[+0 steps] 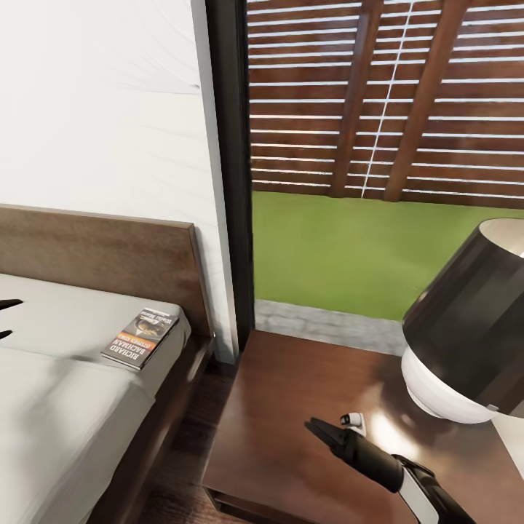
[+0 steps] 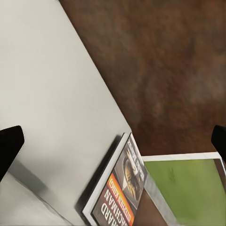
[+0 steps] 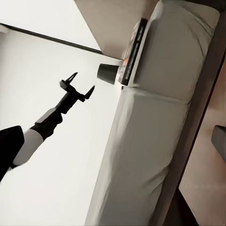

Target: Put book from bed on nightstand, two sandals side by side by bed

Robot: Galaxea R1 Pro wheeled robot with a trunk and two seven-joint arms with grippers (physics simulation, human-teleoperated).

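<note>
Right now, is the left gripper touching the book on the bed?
Apart. In the right wrist view the left gripper hangs open with bare space between it and the book; the head view shows grey mattress between them.

Bright, even daylight from the window (image 1: pixel 378 145), a glare patch on the nightstand (image 1: pixel 291 407), slightly soft renders throughout.

The left gripper (image 3: pixel 76 87) is held out on a straight arm, wrist black, forearm white, its 2 fingers spread wide apart with nothing between them (their tips also show in the head view). The right gripper (image 1: pixel 325 433) reaches forward low, fingers spread wide apart.
</note>
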